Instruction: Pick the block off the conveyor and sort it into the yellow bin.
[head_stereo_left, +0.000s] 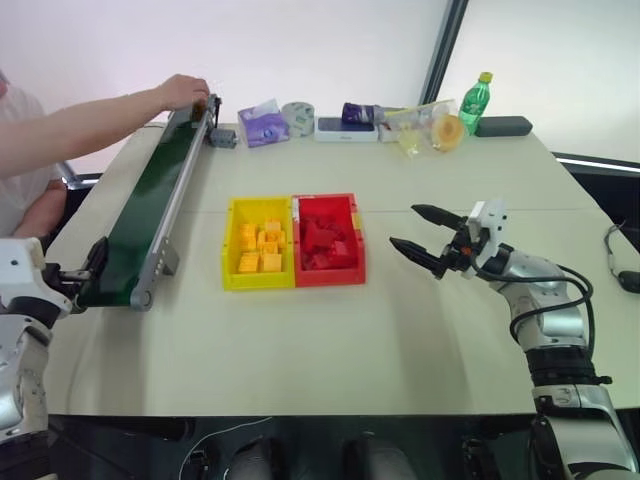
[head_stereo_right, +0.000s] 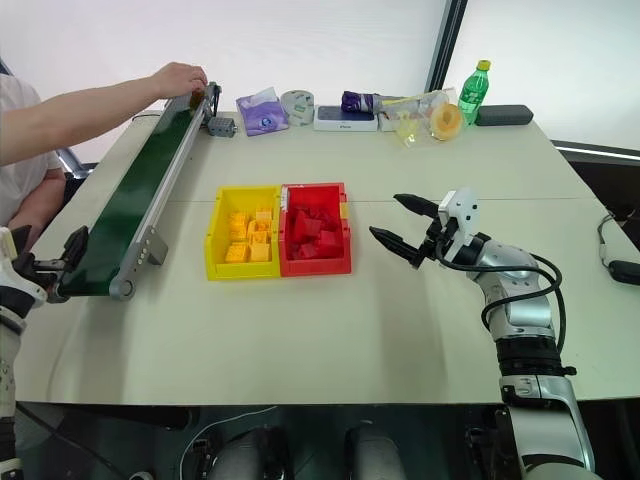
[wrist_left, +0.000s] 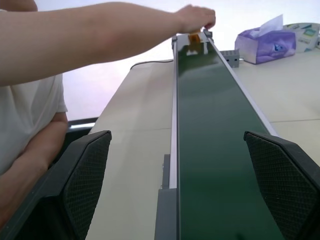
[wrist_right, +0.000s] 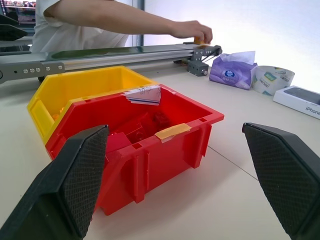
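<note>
With the block (wrist_left: 194, 37) at the conveyor's (wrist_left: 215, 150) far end under a person's hand (wrist_left: 196, 18), the left tool (wrist_left: 192, 185) (jaws wide, empty, like the right tool (head_stereo_left: 428, 242)) should wait at the conveyor's near end, then close squarely.

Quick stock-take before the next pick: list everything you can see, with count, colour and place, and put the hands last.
conveyor: one, dark green belt in a grey frame, along the table's left side.
block: one, yellow-orange, at the conveyor's far end under the person's hand.
yellow bin: one, mid-table, holding several yellow blocks.
red bin: one, touching the yellow bin's right side, holding red blocks.
tissue pack: one, purple, far edge.
tape roll: one, grey, beside the tissues.
phone box: one, white, far edge.
bottle: one, green, far right.
black case: one, beside the bottle.
left hand: open, at the conveyor's near end.
right hand: open, right of the red bin.
</note>
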